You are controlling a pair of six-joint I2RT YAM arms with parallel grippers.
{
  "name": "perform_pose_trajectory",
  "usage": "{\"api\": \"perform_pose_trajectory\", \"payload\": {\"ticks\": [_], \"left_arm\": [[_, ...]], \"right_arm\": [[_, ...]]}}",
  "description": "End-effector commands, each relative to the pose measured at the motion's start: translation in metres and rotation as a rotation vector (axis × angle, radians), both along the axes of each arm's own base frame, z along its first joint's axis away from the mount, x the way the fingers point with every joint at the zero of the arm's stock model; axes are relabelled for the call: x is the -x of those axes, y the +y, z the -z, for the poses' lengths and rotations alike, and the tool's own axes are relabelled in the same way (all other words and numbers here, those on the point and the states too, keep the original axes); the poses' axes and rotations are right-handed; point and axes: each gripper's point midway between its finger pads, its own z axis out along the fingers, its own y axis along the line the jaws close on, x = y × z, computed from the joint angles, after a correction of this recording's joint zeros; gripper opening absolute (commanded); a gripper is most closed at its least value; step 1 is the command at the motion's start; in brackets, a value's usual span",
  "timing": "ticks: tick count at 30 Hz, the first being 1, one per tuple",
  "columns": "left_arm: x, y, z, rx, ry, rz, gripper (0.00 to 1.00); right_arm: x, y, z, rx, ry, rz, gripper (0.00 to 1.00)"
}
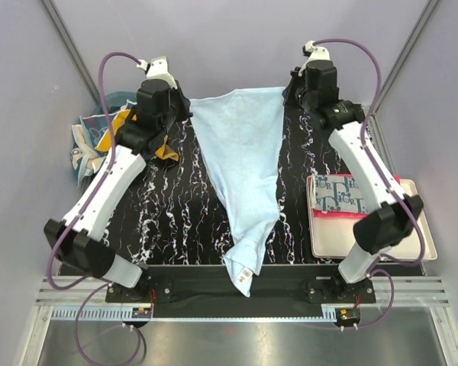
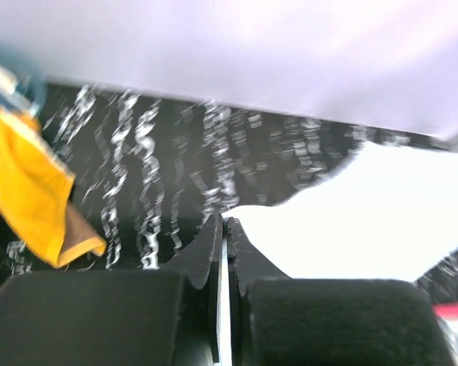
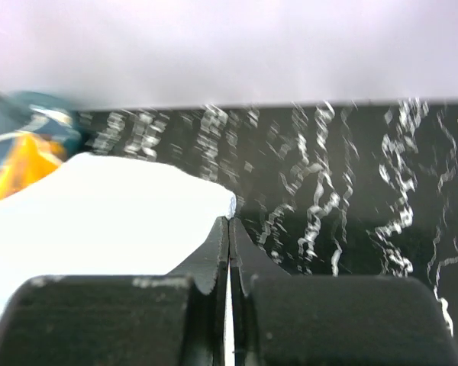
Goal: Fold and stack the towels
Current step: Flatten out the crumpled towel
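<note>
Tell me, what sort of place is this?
Probably a robot test booth, not a home: plain pale walls box in a black marbled table, the left arm and right arm are bolted to its near edge, holding a light blue towel.

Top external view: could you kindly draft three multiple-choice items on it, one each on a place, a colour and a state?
1. Where do the folded towels lie?
A. in the cream tray, on the right
B. in the basket
C. on the black mat

2. What colour is the towel stretched between the left claw and the right claw?
A. orange
B. light blue
C. red

3. How do the two claws stand?
A. both open
B. both shut on the towel's far corners
C. only the left shut

Answers:
1 A, as the folded stack sits in the tray beside the right arm.
2 B, as the spread cloth is pale blue.
3 B, as both wrist views show closed jaws pinching cloth.
</note>
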Motion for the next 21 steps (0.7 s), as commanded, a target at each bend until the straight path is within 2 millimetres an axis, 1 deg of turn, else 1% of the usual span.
{"api": "perform_pose_trajectory", "payload": {"ticks": [1, 2, 3, 4, 5, 6, 8, 9, 11, 12, 13, 14, 15, 16, 17, 18, 20, 21], "left_arm": [[0.048, -0.012, -0.081, -0.013, -0.193, 0.131, 0.00], [0.058, -0.013, -0.092, -0.022, -0.210, 0.144, 0.00], [0.075, -0.010, -0.122, -0.020, -0.273, 0.161, 0.00], [0.088, -0.014, -0.132, -0.022, -0.290, 0.190, 0.00], [0.098, -0.014, -0.144, -0.022, -0.316, 0.205, 0.00], [0.115, -0.015, -0.170, -0.014, -0.375, 0.234, 0.00], [0.132, -0.014, -0.186, -0.011, -0.403, 0.268, 0.00], [0.144, -0.014, -0.199, -0.007, -0.436, 0.293, 0.00], [0.162, -0.010, -0.223, 0.015, -0.492, 0.313, 0.00], [0.172, -0.011, -0.232, 0.027, -0.513, 0.346, 0.00], [0.183, -0.009, -0.247, 0.042, -0.547, 0.364, 0.00], [0.190, -0.008, -0.254, 0.047, -0.563, 0.379, 0.00], [0.198, -0.008, -0.260, 0.051, -0.580, 0.398, 0.00], [0.207, -0.008, -0.267, 0.060, -0.603, 0.427, 0.00], [0.219, -0.004, -0.278, 0.071, -0.637, 0.438, 0.00], [0.227, -0.002, -0.284, 0.078, -0.659, 0.451, 0.00], [0.241, 0.004, -0.297, 0.092, -0.702, 0.463, 0.00], [0.251, 0.008, -0.303, 0.101, -0.724, 0.469, 0.00]], "right_arm": [[0.045, 0.004, -0.076, -0.010, -0.170, -0.055, 0.00], [0.054, 0.003, -0.089, -0.015, -0.196, -0.061, 0.00], [0.064, 0.003, -0.104, -0.020, -0.225, -0.071, 0.00], [0.079, -0.001, -0.125, -0.034, -0.265, -0.080, 0.00], [0.089, -0.002, -0.134, -0.039, -0.281, -0.089, 0.00], [0.103, -0.006, -0.157, -0.057, -0.329, -0.095, 0.00], [0.119, -0.006, -0.174, -0.072, -0.356, -0.124, 0.00], [0.132, -0.010, -0.194, -0.088, -0.399, -0.132, 0.00], [0.147, -0.010, -0.209, -0.104, -0.427, -0.155, 0.00], [0.157, -0.013, -0.225, -0.118, -0.461, -0.164, 0.00], [0.165, -0.014, -0.234, -0.126, -0.482, -0.177, 0.00], [0.173, -0.015, -0.240, -0.131, -0.490, -0.189, 0.00], [0.183, -0.018, -0.254, -0.144, -0.523, -0.199, 0.00], [0.191, -0.021, -0.263, -0.152, -0.547, -0.202, 0.00], [0.198, -0.021, -0.269, -0.158, -0.561, -0.219, 0.00], [0.207, -0.023, -0.279, -0.166, -0.588, -0.230, 0.00], [0.219, -0.026, -0.289, -0.175, -0.615, -0.242, 0.00], [0.227, -0.029, -0.298, -0.182, -0.642, -0.244, 0.00]]}}
